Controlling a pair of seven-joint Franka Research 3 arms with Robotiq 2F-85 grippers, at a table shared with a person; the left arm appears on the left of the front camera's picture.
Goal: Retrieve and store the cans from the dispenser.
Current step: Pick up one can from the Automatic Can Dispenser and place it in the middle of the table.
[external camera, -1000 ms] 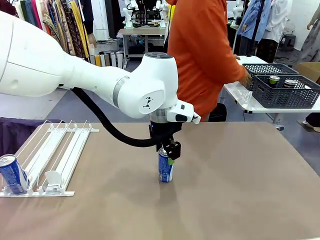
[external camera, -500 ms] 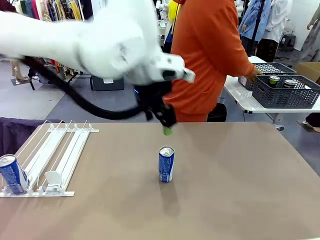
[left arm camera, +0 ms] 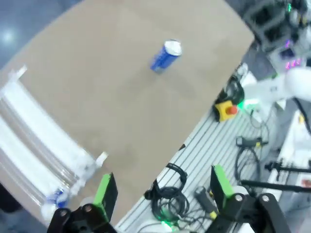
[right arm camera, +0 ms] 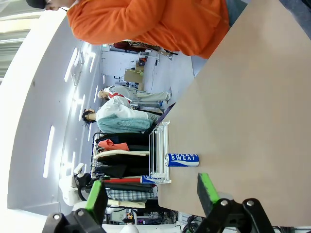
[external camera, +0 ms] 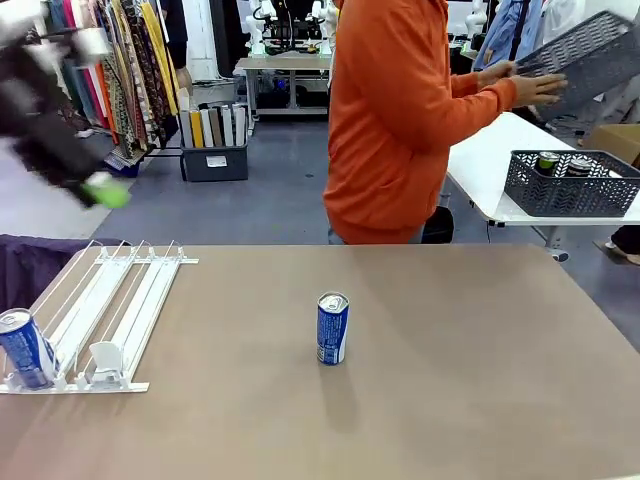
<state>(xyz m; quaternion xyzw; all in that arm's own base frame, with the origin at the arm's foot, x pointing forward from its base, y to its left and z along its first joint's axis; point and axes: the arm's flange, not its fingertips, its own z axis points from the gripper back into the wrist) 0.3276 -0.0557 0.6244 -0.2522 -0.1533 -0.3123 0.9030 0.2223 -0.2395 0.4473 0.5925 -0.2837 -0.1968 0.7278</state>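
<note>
A blue can (external camera: 332, 328) stands mid-table, likely set there for the person (external camera: 400, 120), who tilts a basket (external camera: 585, 55). A second can (external camera: 25, 348) waits at the dispenser's (external camera: 110, 300) near end. Left gripper (left arm camera: 162, 187) and right gripper (right arm camera: 150, 193) both gape wide, holding nothing.

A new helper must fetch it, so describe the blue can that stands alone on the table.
Start at the brown table in front of the person in orange. Near its middle a slim blue can with a silver top stands upright. The other blue can leans in the white dispenser at the left edge; this one stands clear of it.
</note>
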